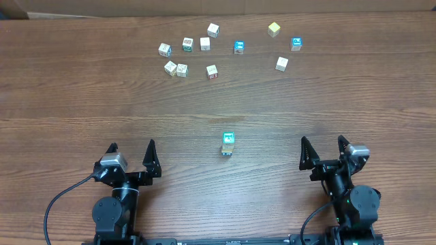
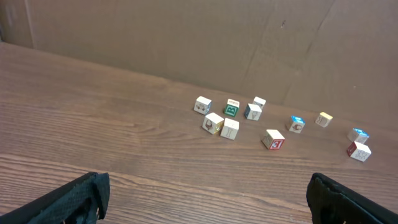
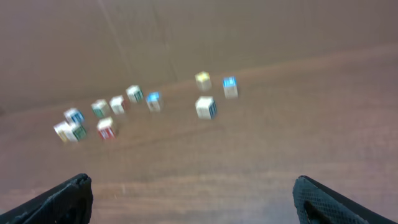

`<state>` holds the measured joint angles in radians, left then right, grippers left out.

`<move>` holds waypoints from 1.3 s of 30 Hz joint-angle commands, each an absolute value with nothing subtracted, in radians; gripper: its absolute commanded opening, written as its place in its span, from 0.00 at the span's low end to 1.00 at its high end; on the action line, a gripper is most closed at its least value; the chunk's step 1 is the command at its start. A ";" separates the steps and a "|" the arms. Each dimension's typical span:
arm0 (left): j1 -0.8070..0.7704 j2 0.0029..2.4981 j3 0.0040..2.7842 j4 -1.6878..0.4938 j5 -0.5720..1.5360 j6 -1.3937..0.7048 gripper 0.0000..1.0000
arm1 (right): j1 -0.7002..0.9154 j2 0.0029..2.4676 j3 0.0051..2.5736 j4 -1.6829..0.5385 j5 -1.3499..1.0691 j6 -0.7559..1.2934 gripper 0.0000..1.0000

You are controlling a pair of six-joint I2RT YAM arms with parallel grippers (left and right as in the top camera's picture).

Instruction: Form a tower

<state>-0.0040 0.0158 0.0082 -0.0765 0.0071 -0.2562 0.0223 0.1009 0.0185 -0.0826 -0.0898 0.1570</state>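
Observation:
The tower [image 1: 228,143] is a narrow stack of small pale wooden cubes with a cyan-green face on top. It stands near the middle of the table, between my two arms, and shows only in the overhead view. My left gripper [image 1: 131,145] sits well to its left, open and empty, fingers pointing at the far side. My right gripper [image 1: 322,140] sits about as far to its right, also open and empty. In the left wrist view the left gripper [image 2: 205,193] has only bare wood between its fingers. The blurred right wrist view shows the same for the right gripper [image 3: 193,190].
Several loose cubes lie scattered across the far part of the table: a white one [image 1: 213,30], a yellow one [image 1: 274,29], a blue-topped one [image 1: 296,44], a green-faced one [image 1: 187,43] and a red-marked one [image 1: 212,71]. A brown wall [image 2: 186,37] stands behind them.

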 commanded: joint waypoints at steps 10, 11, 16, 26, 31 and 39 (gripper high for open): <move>0.004 0.004 0.005 -0.078 0.018 -0.251 1.00 | 0.029 0.002 0.008 -0.077 -0.091 0.155 1.00; 0.004 0.004 0.005 -0.078 0.018 -0.251 0.99 | 0.029 0.002 0.008 -0.077 -0.091 0.155 1.00; 0.004 0.004 0.005 -0.078 0.018 -0.251 0.99 | 0.029 0.003 0.008 -0.077 -0.091 0.155 1.00; 0.004 0.004 0.005 -0.078 0.018 -0.251 0.99 | 0.029 0.003 0.008 -0.077 -0.092 0.155 1.00; 0.004 0.004 0.005 -0.078 0.018 -0.251 0.99 | 0.029 0.003 0.008 -0.077 -0.091 0.155 1.00; 0.004 0.004 0.005 -0.078 0.019 -0.251 0.99 | 0.029 0.003 0.008 -0.077 -0.091 0.155 1.00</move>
<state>-0.0040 0.0158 0.0082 -0.0765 0.0074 -0.2562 0.0223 0.0139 0.0185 -0.0814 -0.0895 0.1570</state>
